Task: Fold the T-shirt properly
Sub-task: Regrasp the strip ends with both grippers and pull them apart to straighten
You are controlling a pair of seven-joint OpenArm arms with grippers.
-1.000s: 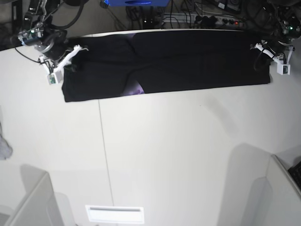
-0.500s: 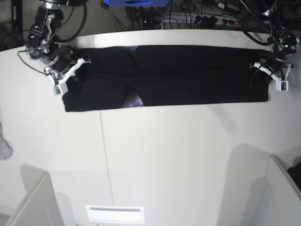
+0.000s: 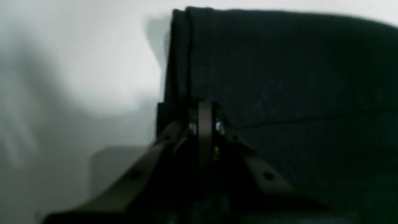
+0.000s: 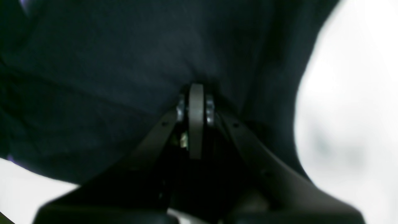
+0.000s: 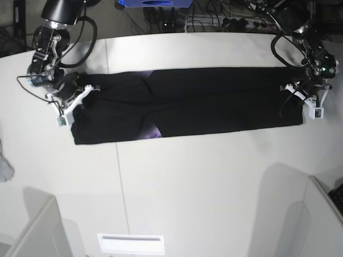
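The black T-shirt lies as a long folded band across the white table, with a small purple patch showing at its front edge. My right gripper is shut on the shirt's left end; the right wrist view shows the cloth bunched at the closed fingers. My left gripper is shut on the shirt's right end; the left wrist view shows the folded edge held at the closed fingers.
A grey-white cloth scrap lies at the table's left edge. Cables and a power strip sit beyond the far edge. A white slotted piece lies near the front edge. Grey panels stand at the front corners.
Both grippers have pulled the shirt toward the table's front; the whole band now lies farther from the far edge. Both stay shut on the cloth.
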